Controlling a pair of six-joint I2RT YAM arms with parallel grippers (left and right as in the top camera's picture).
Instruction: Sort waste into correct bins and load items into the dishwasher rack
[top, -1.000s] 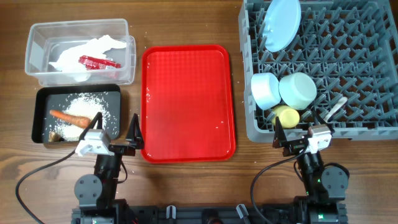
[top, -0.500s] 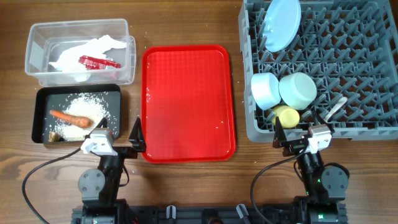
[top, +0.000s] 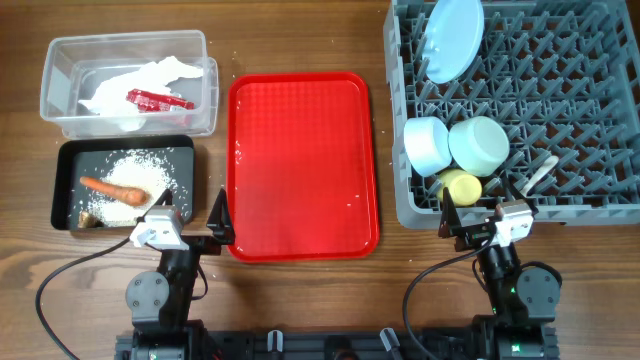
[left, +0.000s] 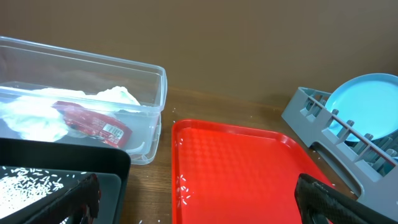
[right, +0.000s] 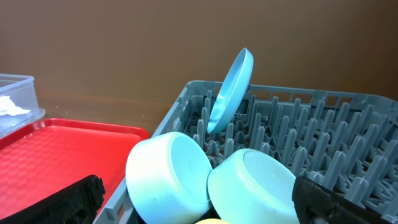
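The grey dishwasher rack holds the pale blue plate on edge, two pale blue bowls, the yellow cup and the white spoon. The clear tub holds crumpled white paper and the red wrapper. The black tray holds rice, the carrot and a brown scrap. My left gripper is open and empty at the near table edge between black tray and red tray. My right gripper is open and empty just in front of the rack.
The flat red tray lies in the middle with a few rice grains on it. Stray grains lie on the wood by it. In the right wrist view the bowls sit close ahead of the fingers.
My left arm shifted slightly right and back toward the table's near edge between one second ago and half a second ago. Nothing has moved since.
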